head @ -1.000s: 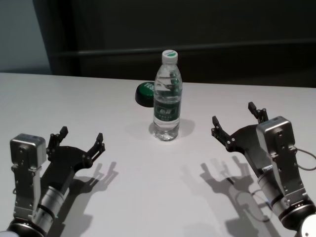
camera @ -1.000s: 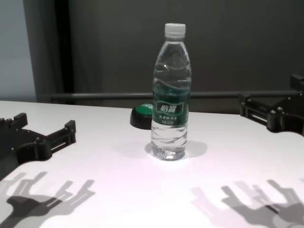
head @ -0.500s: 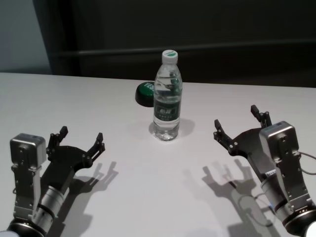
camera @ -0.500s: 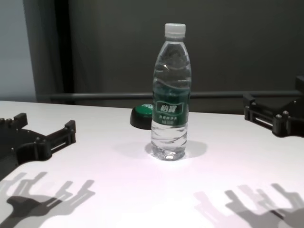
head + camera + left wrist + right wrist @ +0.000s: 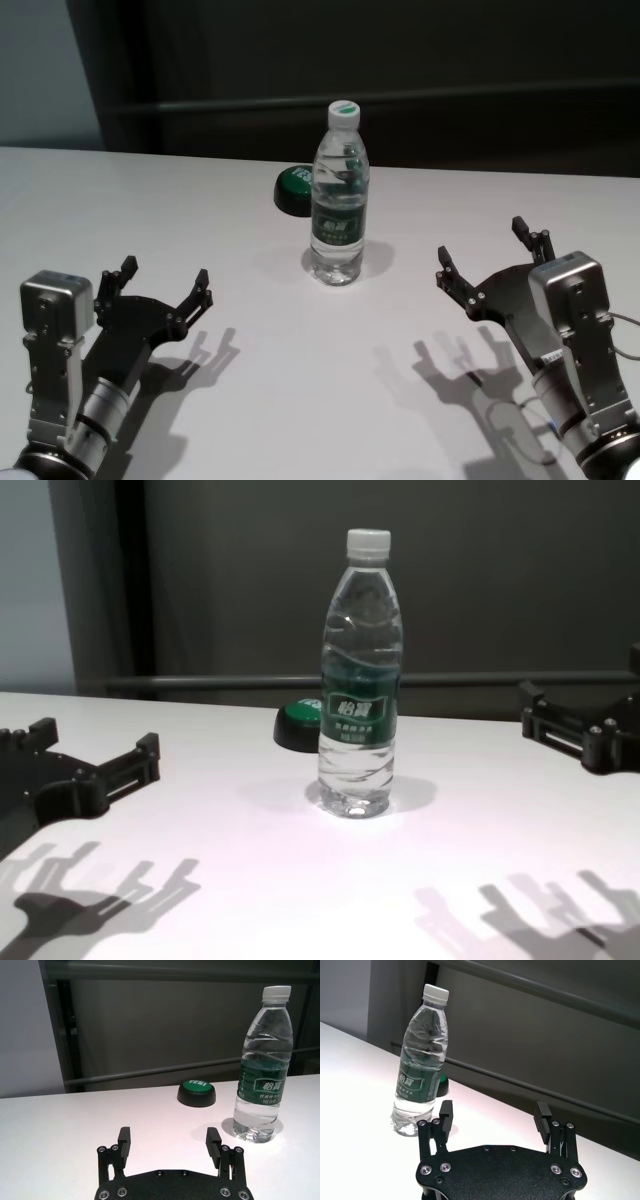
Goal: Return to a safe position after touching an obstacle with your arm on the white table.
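Observation:
The obstacle, a tall clear water bottle (image 5: pixel 338 215) with a white cap and dark green label, stands upright mid-table on the white table (image 5: pixel 300 380). My right gripper (image 5: pixel 482 242) hovers open to the right of the bottle, clearly apart from it and nearer my body. In the right wrist view the gripper (image 5: pixel 494 1110) holds nothing, and the bottle (image 5: pixel 420 1070) stands beyond one finger. My left gripper (image 5: pixel 166 272) is parked open at the near left, empty. Its wrist view shows the fingers (image 5: pixel 124 1139) spread, with the bottle (image 5: pixel 262 1075) farther off.
A low black dome button with a green top (image 5: pixel 293 186) sits just behind the bottle, to its left. A dark rail (image 5: pixel 200 682) and a dark wall run behind the table's far edge. Both arms cast shadows on the near tabletop.
My right gripper has drawn back to the right and toward my body, widening its gap from the bottle. The bottle and my left arm have not moved.

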